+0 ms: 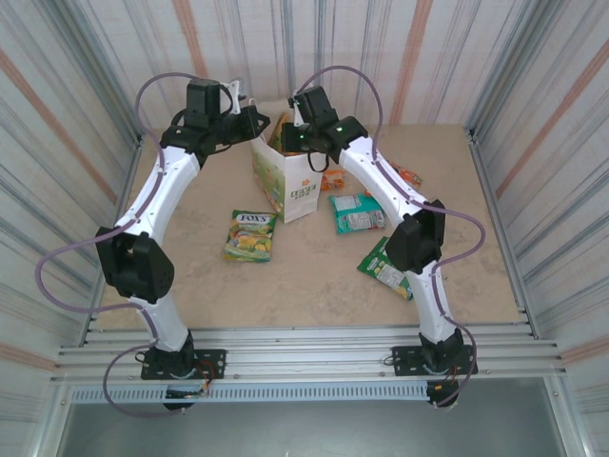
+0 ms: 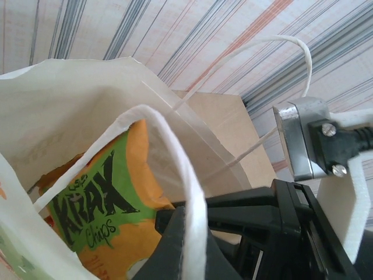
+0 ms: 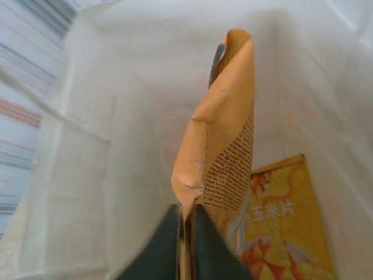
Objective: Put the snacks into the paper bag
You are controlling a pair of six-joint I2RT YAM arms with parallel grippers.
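The white paper bag stands upright at the back middle of the table. My left gripper is shut on one of its twisted handles at the bag's top left edge. The right gripper is inside the bag's mouth, shut on the edge of the orange Krax packet. The Krax front faces the left wrist camera. A yellow-orange packet lies at the bag's bottom. On the table lie the FOX'S packet, teal, dark green, orange-white and tiny orange packets.
Corrugated striped walls close in the table on three sides. The right arm stretches over the teal and orange-white packets. In the left wrist view the right gripper's black body sits close beside the held handle.
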